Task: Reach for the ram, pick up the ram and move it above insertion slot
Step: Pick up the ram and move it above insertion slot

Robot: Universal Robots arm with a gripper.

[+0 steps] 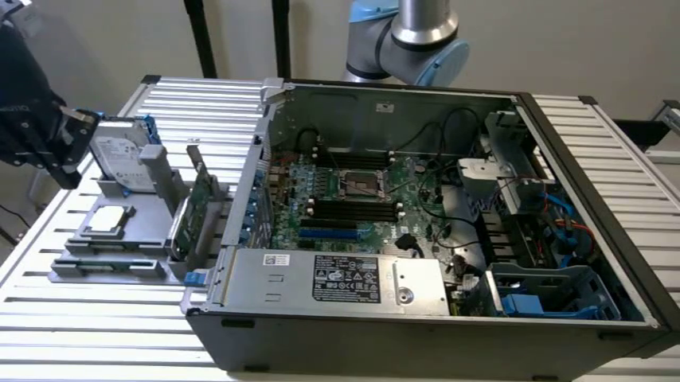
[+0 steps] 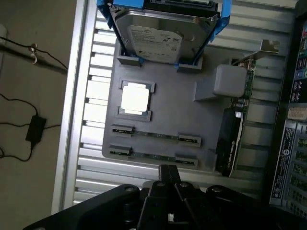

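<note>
Gray tray [image 2: 182,115], at nine o'clock of the computer case [image 1: 425,342] in the exterior view, holds hard drive [image 2: 160,36], processor [image 2: 135,98], expansion card [image 2: 228,139] and ram [image 2: 156,137] — gripper [image 2: 168,173] hovers above, fingers [image 2: 164,178] pressed together, empty.

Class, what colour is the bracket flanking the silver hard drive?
Blue; the bracket on the hard drive shows best in the wrist view.

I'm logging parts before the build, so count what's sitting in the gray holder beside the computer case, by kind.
Hard drive: 1
Processor chip: 1
Ram sticks: 2
Expansion card: 1
Total in the gray holder: 5
</note>
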